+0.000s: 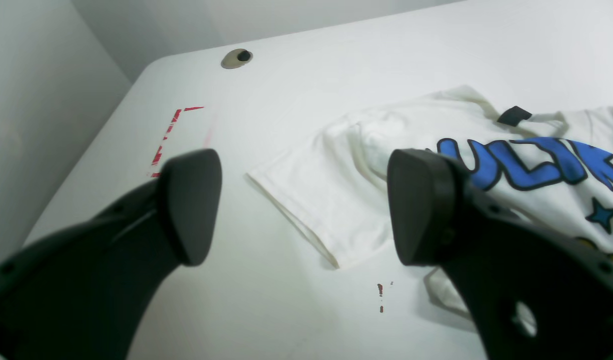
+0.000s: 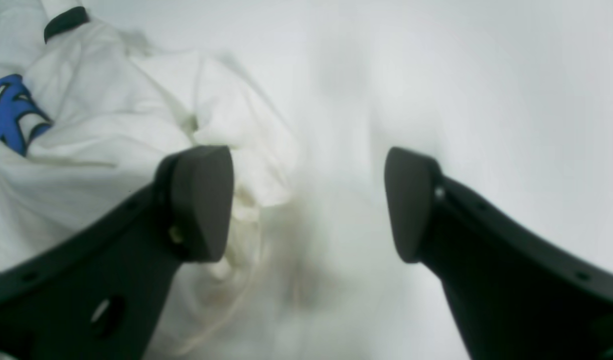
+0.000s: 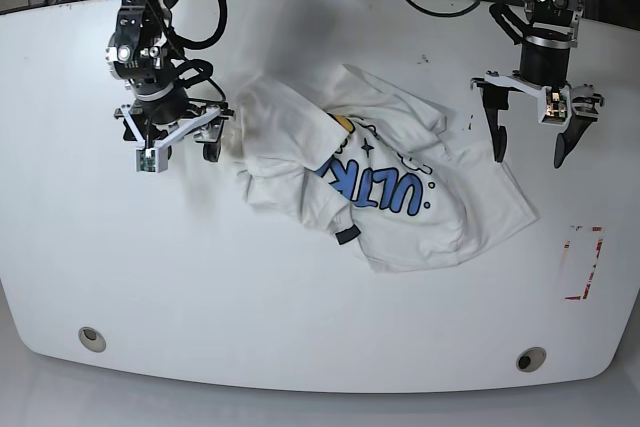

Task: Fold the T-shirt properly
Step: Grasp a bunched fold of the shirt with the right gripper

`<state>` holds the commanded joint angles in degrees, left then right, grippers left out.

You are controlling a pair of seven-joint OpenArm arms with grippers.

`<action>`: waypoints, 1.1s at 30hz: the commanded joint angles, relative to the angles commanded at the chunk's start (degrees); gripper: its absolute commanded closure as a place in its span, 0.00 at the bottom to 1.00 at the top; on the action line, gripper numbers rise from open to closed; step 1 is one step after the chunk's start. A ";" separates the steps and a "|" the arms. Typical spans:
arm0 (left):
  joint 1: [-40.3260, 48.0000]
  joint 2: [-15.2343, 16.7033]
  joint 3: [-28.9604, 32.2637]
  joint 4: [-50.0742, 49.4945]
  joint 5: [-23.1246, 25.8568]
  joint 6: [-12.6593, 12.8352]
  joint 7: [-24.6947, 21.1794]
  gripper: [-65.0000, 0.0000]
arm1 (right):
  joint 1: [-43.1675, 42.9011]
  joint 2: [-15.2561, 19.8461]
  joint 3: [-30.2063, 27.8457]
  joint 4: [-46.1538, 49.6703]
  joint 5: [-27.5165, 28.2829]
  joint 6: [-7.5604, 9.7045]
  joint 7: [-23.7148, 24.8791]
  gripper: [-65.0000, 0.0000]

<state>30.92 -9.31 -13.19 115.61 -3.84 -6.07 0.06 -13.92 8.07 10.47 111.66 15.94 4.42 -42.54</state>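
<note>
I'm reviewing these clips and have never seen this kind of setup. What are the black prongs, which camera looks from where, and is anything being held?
Two robot arms work over a white table. The base picture looks down from above; the other two come from cameras on each arm's wrist, so the black prongs there are that arm's own end effector. The left end effector is on the right side of the base picture, the right end effector on its left side. Both are open and hold nothing. A crumpled white T-shirt with blue lettering lies between them, not yet folded. The right one hovers at the shirt's edge; the left hovers near a sleeve. Red tape marks sit by one table edge.
</note>
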 joint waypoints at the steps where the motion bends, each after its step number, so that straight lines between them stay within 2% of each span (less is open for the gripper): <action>1: -0.03 0.02 -0.02 0.00 -0.01 -0.02 -0.02 0.25 | -0.03 -0.12 -0.11 -0.19 -0.05 0.01 -0.09 0.31; 5: -0.04 -0.10 -0.15 -0.07 0.14 -0.03 -0.08 0.25 | -0.15 -1.41 -1.18 -1.83 -0.41 0.14 0.05 0.30; 13: 0.11 -0.43 -0.08 -0.26 0.13 -0.01 0.02 0.25 | 0.24 -1.40 -3.27 -4.44 -0.52 0.08 0.59 0.34; 15: 0.15 -0.51 -0.13 -0.30 0.08 -0.02 0.09 0.25 | 0.27 -1.21 -4.20 -4.97 -0.50 0.13 0.74 0.37; 17: 0.43 -0.42 -0.11 0.13 0.21 -0.04 -0.06 0.25 | 0.43 -1.31 -6.56 -5.27 -0.28 0.39 0.92 0.46; 21: 0.60 -0.53 -0.20 0.17 0.24 -0.01 -0.08 0.25 | 0.44 -1.40 -8.61 -5.82 -0.35 0.58 1.19 0.51; 25: 0.60 -0.59 -0.10 0.09 0.30 -0.03 -0.03 0.25 | 0.33 -1.72 -10.56 -6.13 -0.65 1.03 1.29 0.48; 27: 0.60 -0.31 -0.22 0.24 0.29 -0.12 -0.08 0.25 | 0.66 -2.12 -12.52 -6.65 -0.53 2.55 0.96 0.41; 33: 0.60 -0.33 -0.31 0.38 0.27 -0.18 -0.11 0.25 | 1.19 -1.98 -11.94 -7.39 -0.55 3.02 1.17 0.37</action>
<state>31.52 -9.64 -13.50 115.98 -3.57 -6.24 -0.05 -12.73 6.09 -1.47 104.26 15.39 7.44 -41.36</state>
